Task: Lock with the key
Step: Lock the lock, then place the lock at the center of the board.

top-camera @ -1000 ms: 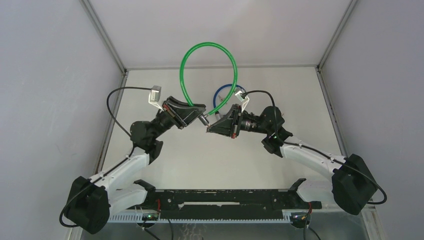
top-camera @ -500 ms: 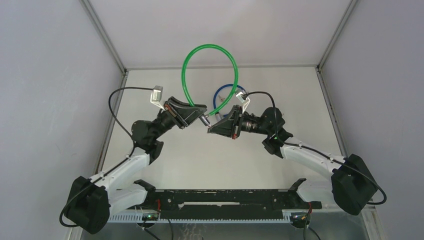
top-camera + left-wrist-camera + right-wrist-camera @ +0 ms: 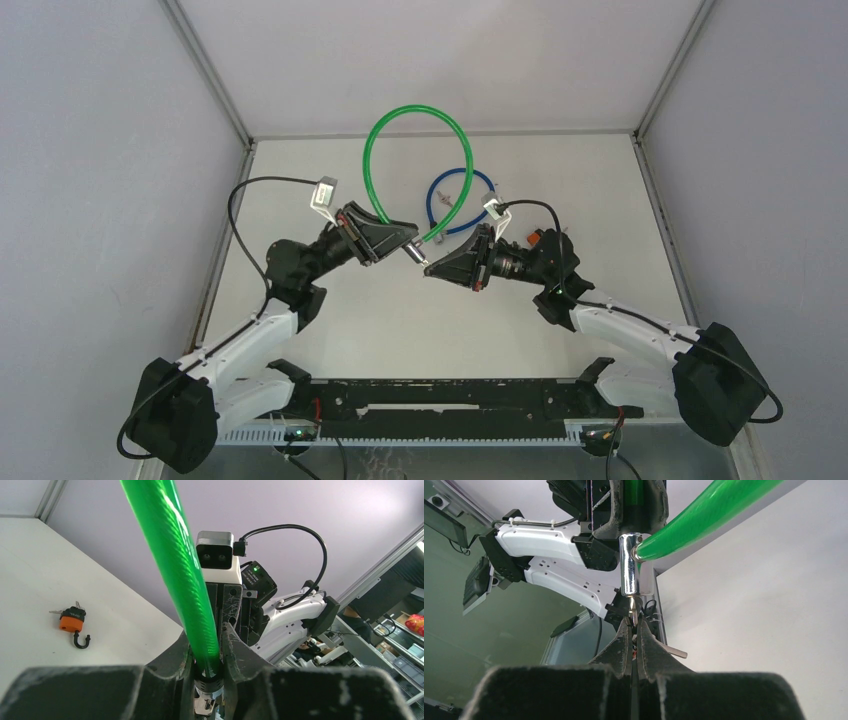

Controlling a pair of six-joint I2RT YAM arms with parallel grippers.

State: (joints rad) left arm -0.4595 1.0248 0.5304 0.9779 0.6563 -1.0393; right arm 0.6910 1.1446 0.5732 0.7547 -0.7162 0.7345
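Note:
A green cable lock (image 3: 372, 140) loops up over the table's back. My left gripper (image 3: 410, 246) is shut on the green cable just above its black collar (image 3: 207, 672), holding the lock's chrome cylinder (image 3: 630, 572) in the air. My right gripper (image 3: 428, 268) is shut on a small key (image 3: 632, 615), whose tip meets the bottom end of the cylinder. In the right wrist view the key sits between the jaws, directly below the cylinder. The two grippers face each other nearly tip to tip above the table's middle.
A blue cable lock (image 3: 455, 199) lies coiled on the table behind the grippers. An orange padlock with keys (image 3: 71, 621) lies on the table in the left wrist view. Grey walls close the table's back and sides.
Both grippers have moved nearer and lower, and the right wrist has turned. The green loop shifted slightly lower with the left gripper. The key tip has stayed at the cylinder.

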